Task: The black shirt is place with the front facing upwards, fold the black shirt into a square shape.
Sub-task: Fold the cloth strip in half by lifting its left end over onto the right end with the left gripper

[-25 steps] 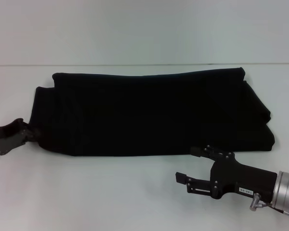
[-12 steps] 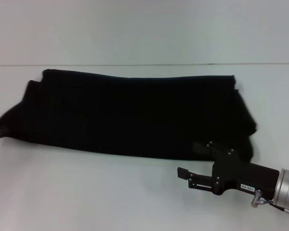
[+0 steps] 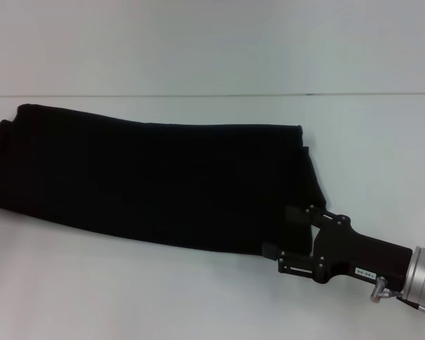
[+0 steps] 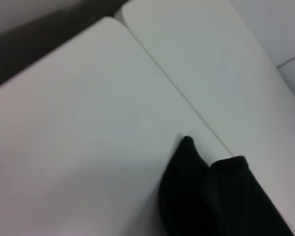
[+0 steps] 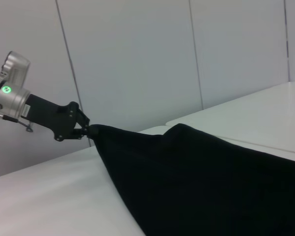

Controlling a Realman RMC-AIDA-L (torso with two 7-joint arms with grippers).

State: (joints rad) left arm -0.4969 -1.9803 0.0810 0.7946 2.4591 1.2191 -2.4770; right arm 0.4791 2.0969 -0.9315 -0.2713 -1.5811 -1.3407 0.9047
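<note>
Black shirt (image 3: 156,180) held by the left gripper only (right one open).

Black shirt (image 3: 156,180): soft matt cloth, no sheen. Table (image 3: 198,297): smooth white surface, faint satin finish. Right gripper (image 3: 283,237): matt black body, brushed silver metal wrist. Left gripper (image 5: 86,130): likewise matt black, silver metal wrist.

You cannot see the large black cloth shirt (image 3: 156,180) whole: its left end runs off the head frame's left edge, front lettering hidden.
</note>
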